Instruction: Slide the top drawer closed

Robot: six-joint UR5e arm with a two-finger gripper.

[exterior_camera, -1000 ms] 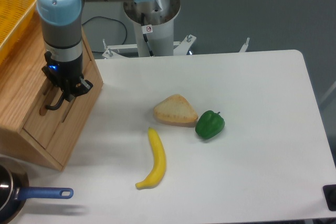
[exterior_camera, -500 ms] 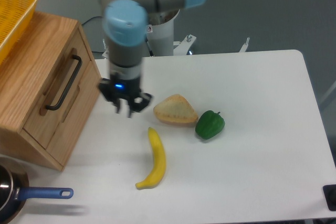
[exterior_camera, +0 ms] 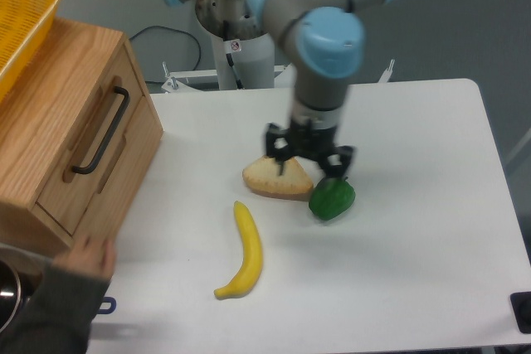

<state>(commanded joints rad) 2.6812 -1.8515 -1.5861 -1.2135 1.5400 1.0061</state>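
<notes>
I see the top drawer [exterior_camera: 91, 143] flush with its cabinet [exterior_camera: 50, 113]. My gripper [exterior_camera: 309, 157] hangs over the bread [exterior_camera: 274, 178] and pepper [exterior_camera: 332, 197], fingers spread, holding nothing.

One banana [exterior_camera: 246, 253], one piece of bread [exterior_camera: 276, 177] and one green pepper [exterior_camera: 332, 198] are lying on the white surface [exterior_camera: 415, 230]. One wooden box [exterior_camera: 62, 151] is sitting at the left, showing one drawer [exterior_camera: 83, 134] with one black handle [exterior_camera: 101, 132]. One yellow basket [exterior_camera: 21, 18] is resting on top. One robot arm [exterior_camera: 319, 47] is hanging above, and one person's hand [exterior_camera: 83, 259] is showing.
</notes>
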